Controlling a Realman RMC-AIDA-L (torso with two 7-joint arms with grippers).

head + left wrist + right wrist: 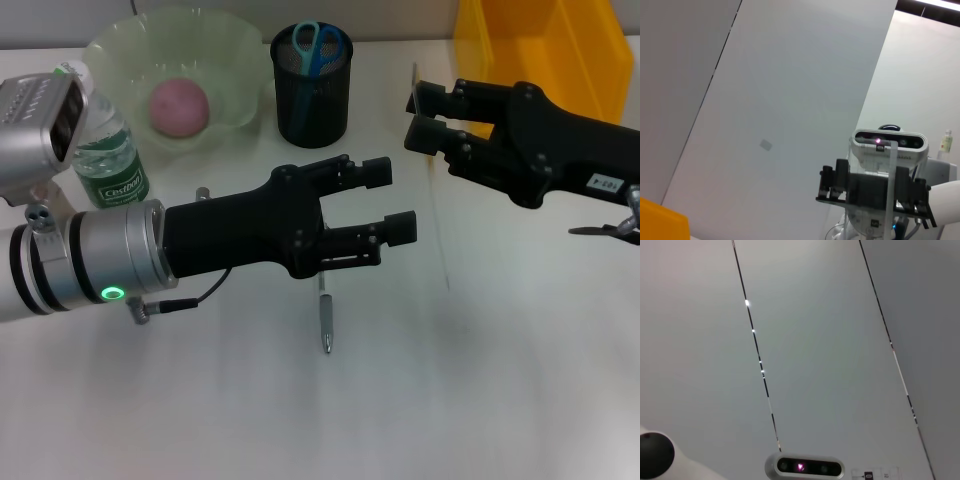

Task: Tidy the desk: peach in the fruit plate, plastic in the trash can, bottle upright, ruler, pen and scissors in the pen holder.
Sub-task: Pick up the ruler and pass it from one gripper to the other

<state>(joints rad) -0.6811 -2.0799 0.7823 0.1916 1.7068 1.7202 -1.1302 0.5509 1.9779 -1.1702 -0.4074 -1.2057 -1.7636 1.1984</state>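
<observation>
My right gripper (424, 115) hangs above the right of the desk, shut on a clear ruler (440, 230) that stands on edge. The ruler also shows in the left wrist view (891, 170). My left gripper (392, 200) is open and empty at mid-desk, its fingertips just left of the ruler. A silver pen (326, 315) lies on the desk under my left gripper. The peach (178, 107) sits in the green fruit plate (235, 45). Blue scissors (318, 45) stand in the black mesh pen holder (313, 100). The bottle (108, 155) stands upright at the left. Plastic is in view.
A yellow bin (560, 50) stands at the back right behind my right arm. The plate, bottle and pen holder line the back left. The right wrist view shows mostly ceiling.
</observation>
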